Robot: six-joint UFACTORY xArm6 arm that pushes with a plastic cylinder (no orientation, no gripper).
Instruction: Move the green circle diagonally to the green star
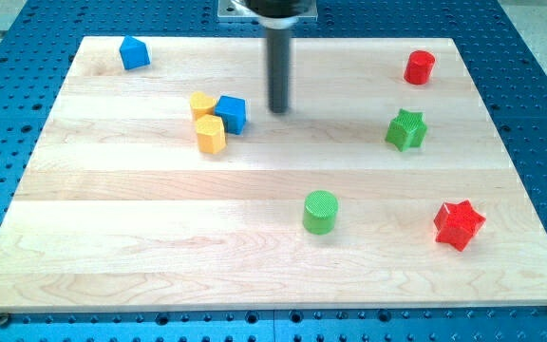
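Note:
The green circle [320,211] stands on the wooden board below the view's centre. The green star [406,129] lies up and to the right of it, toward the view's right. My tip [279,110] is at the end of the dark rod near the view's top centre. It is well above and a little left of the green circle, and far left of the green star. It touches neither one.
A blue cube [231,114] sits just left of my tip, touching two yellow blocks [209,133] [200,103]. A blue block [134,52] is at top left. A red cylinder [419,67] is at top right. A red star [459,224] is at lower right.

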